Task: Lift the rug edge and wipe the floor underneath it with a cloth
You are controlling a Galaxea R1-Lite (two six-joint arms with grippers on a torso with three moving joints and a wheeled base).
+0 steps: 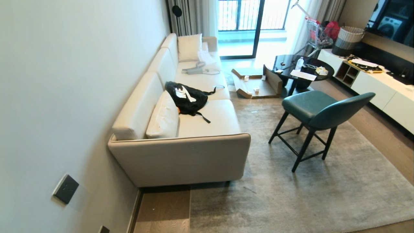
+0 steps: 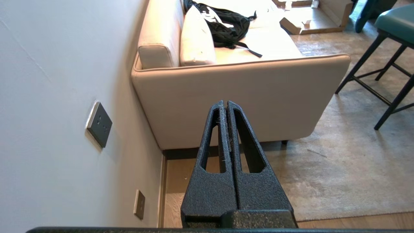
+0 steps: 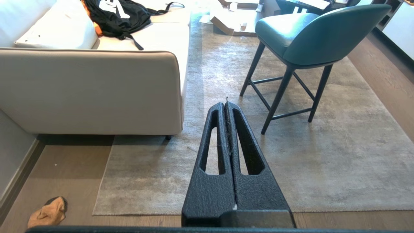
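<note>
A grey mottled rug lies flat on the brown wood floor [image 3: 74,174]. Its edge [image 3: 103,176] runs straight from under the sofa to a square corner [image 3: 94,213], and the same edge [image 1: 190,210] shows in the head view. The mustard-orange cloth [image 3: 47,213] lies crumpled on the bare floor beside that corner, near the dark skirting. My left gripper [image 2: 225,103] is shut and empty, held high above the floor strip by the wall. High over the rug, my right gripper [image 3: 225,104] is shut and empty too. Neither arm shows in the head view.
A beige sofa [image 1: 181,158] stands along the wall with a black bag [image 1: 187,98] on it, its end over the rug. A green chair [image 1: 318,111] with dark legs stands on the rug. Farther off are a flat cardboard box [image 1: 255,85], a round black table [image 1: 302,69] and a white cabinet [image 1: 378,87].
</note>
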